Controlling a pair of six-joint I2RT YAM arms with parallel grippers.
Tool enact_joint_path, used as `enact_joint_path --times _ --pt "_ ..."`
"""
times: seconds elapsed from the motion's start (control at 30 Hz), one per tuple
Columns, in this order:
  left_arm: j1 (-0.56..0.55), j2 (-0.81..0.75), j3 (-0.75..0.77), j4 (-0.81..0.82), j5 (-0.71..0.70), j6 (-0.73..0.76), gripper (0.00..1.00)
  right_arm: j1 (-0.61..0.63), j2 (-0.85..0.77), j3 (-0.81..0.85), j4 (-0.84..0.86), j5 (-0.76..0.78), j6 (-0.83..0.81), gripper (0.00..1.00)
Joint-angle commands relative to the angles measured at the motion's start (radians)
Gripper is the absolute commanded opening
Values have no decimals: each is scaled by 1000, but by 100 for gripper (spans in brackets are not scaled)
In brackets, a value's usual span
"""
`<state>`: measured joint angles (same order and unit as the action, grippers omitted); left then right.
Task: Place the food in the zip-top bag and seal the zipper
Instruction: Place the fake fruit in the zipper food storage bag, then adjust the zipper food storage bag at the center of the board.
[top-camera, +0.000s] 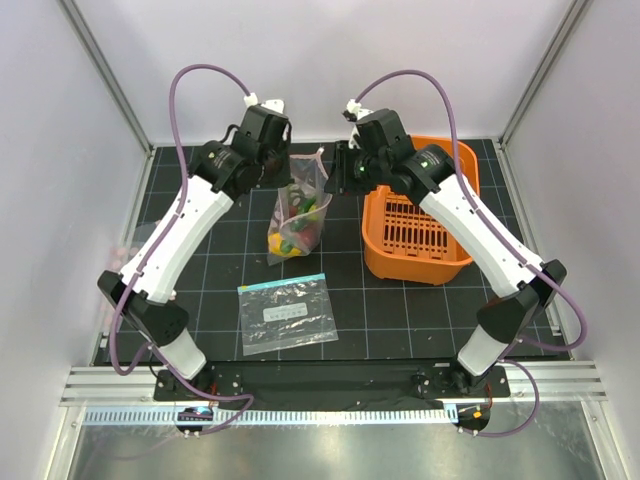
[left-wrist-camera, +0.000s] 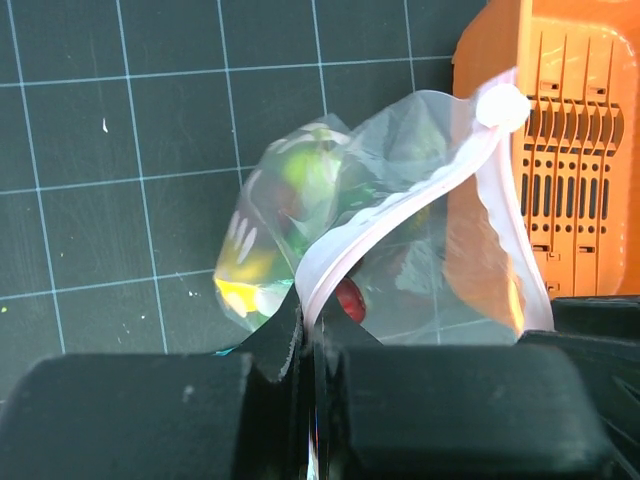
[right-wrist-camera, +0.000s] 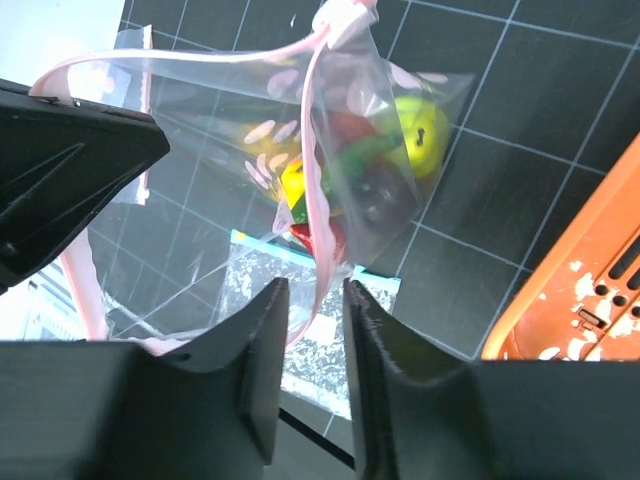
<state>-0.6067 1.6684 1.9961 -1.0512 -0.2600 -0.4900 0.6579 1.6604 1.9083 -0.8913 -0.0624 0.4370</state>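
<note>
From above, the zip-top bag hangs at the centre of the frame over the black gridded mat, held up between the two arms. The food sits bunched in its lower end. The left gripper meets the bag's mouth from the left and the right gripper from the right. An orange basket stands to the right, and a second clear bag with a teal strip lies flat below centre.

In the left wrist view, the left fingers are pressed together on the pink zipper at bottom centre – no gap shows. The strip climbs from there to the upper right, in front of the basket. A yellow pepper and a green round fruit show blurred through the plastic.

In the right wrist view, the right fingers stand narrowly apart at bottom centre, and the zipper runs down between them – contact cannot be told. The fruit, the pepper and a dark maroon piece lie inside the bag, right of centre.
</note>
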Motion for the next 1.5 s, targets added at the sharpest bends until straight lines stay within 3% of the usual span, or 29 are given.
enact_joint_path --times 0.0,0.17,0.33,0.6,0.7,0.73,0.83,1.03,1.13,1.47 --pt "-1 -55 29 40 1 2 2 -1 5 1 14 -34 26 33" --pt "-1 -53 17 48 59 21 2 -1 21 35 3 -47 48 6" --pt "-1 -94 -66 98 139 42 9 -3 51 112 -37 -42 80 1" --pt "-1 -159 -174 155 189 47 20 -1 64 92 -11 -66 129 1" --pt "-1 -160 -166 143 200 50 30 -1 71 98 -12 -74 131 1" --pt "-1 -164 -165 145 209 54 41 -3 71 101 -11 -76 132 1" --pt "-1 -182 -174 168 241 74 52 -1 73 109 2 -86 143 1" --pt "-1 -187 -178 171 315 119 58 -3 114 176 -15 -111 161 1" --pt "-1 -190 -200 178 346 125 66 -4 144 227 -41 -123 180 1" --pt "-1 -182 -211 178 400 148 73 -12 154 250 14 -177 238 1"
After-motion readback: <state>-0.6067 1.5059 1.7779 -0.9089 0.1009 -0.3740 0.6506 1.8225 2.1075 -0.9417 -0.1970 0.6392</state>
